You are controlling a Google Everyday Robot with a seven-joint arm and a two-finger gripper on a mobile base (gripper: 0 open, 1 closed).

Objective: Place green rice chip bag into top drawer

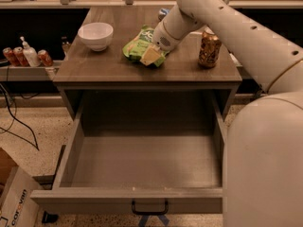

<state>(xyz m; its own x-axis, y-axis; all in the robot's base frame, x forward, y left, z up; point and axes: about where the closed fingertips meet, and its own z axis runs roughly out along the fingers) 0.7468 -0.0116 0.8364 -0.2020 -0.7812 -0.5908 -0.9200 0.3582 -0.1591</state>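
The green rice chip bag (138,45) lies on the cabinet top, near its middle, bright green with pale chip pictures. My gripper (152,54) is down at the bag's right end, touching it, with the white wrist right above it. The arm reaches in from the upper right. The top drawer (142,162) is pulled wide open below the cabinet top. Its grey wood-grain box holds nothing, and its small black handle (149,208) is at the middle of the front panel.
A white bowl (95,35) stands on the cabinet top at the left. A gold-brown can (209,48) stands at the right, close to my arm. Bottles and cans (26,56) sit on a low shelf at far left. A cardboard box (14,202) is on the floor at bottom left.
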